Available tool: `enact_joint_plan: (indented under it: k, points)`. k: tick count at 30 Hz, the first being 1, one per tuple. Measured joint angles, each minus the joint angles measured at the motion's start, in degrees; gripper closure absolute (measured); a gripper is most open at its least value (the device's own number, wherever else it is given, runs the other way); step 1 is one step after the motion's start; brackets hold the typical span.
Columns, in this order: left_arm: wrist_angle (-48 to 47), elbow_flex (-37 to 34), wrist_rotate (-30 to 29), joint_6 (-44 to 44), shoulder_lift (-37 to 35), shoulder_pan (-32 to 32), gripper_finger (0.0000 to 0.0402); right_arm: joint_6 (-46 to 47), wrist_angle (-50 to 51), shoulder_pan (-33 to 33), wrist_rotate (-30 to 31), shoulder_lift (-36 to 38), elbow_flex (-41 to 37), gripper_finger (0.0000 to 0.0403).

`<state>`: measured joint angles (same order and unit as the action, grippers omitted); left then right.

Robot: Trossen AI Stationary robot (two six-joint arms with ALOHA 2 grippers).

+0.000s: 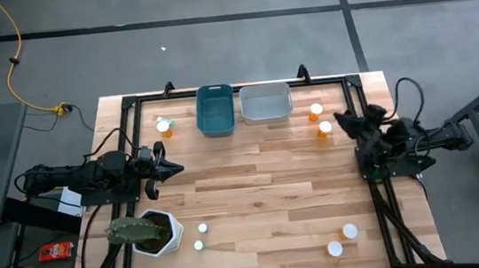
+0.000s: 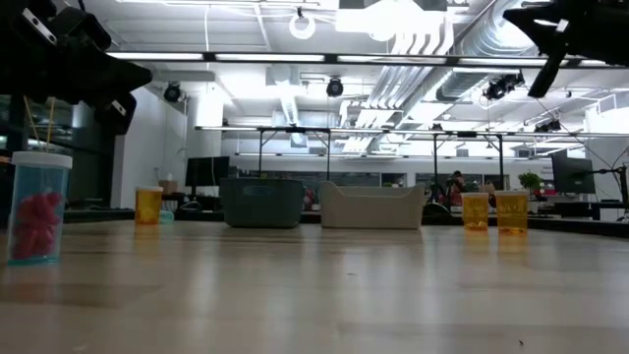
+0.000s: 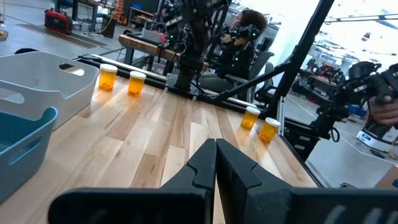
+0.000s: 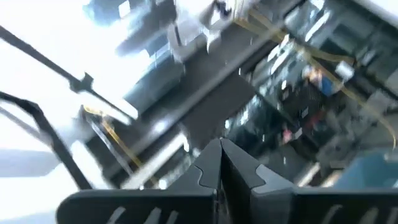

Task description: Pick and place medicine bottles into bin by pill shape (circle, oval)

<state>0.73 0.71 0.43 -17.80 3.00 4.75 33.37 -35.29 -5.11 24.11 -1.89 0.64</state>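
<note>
Seven or so medicine bottles [image 1: 316, 110] sit scattered on the tabletop [image 1: 264, 194], none in a bin yet, so you're at the very start. Little see-through cylinders, mostly amber, with white round caps: two near the white bin [image 1: 266, 103], one by the teal bin [image 1: 216, 110], the rest along the near edge. Left hand [image 1: 172, 167] and right hand [image 1: 341, 120] both hover pinched together, holding nothing. I'd guess next you need to spread a hand and drop over the closest bottle, then check its pill shape
</note>
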Motion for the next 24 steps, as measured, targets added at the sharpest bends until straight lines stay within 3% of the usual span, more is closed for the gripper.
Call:
enact_joint_plan:
  k: [6,18,22,24]
  points:
    - [0.0,0.0,0.0,0.0,0.0,0.0,0.0401,-3.9,0.8,0.0,-0.3,-5.5,6.0,0.0402]
    - [1.1,0.0,-0.1,-0.2,0.0,0.1,0.0401,-9.4,25.5,0.0,-0.1,-25.3,28.2,0.0402]
    - [7.0,0.0,-0.8,-8.5,0.0,0.1,0.0401,-9.9,29.7,0.0,0.3,-29.5,32.8,0.0402]
    - [13.6,0.0,-3.9,-13.1,0.0,0.1,0.0401,-10.1,29.9,0.0,0.3,-31.1,34.2,0.0402]
